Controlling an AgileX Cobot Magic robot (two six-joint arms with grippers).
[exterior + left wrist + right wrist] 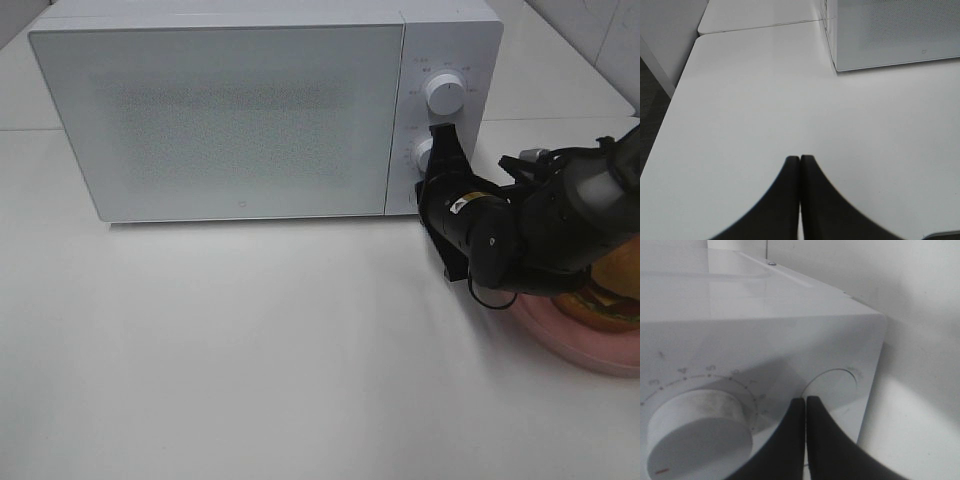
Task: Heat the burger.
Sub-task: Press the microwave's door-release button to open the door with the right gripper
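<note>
The burger [612, 298] lies on a pink plate [585, 350] at the right table edge, mostly hidden behind my right arm. The white microwave [230, 110] stands at the back with its door closed. My right gripper [441, 133] is shut and empty, with its tips at the control panel beside the lower knob [421, 155]. In the right wrist view the right gripper [805, 401] sits between that knob [695, 435] and a round button outline [832, 390]. My left gripper [799, 159] is shut and empty above bare table, out of the exterior view.
An upper knob [443, 92] sits above the lower one on the panel. The microwave's corner [890, 35] shows far ahead of the left gripper. The white table [250, 350] spreads in front of the microwave; its edge [670, 100] drops off beside the left gripper.
</note>
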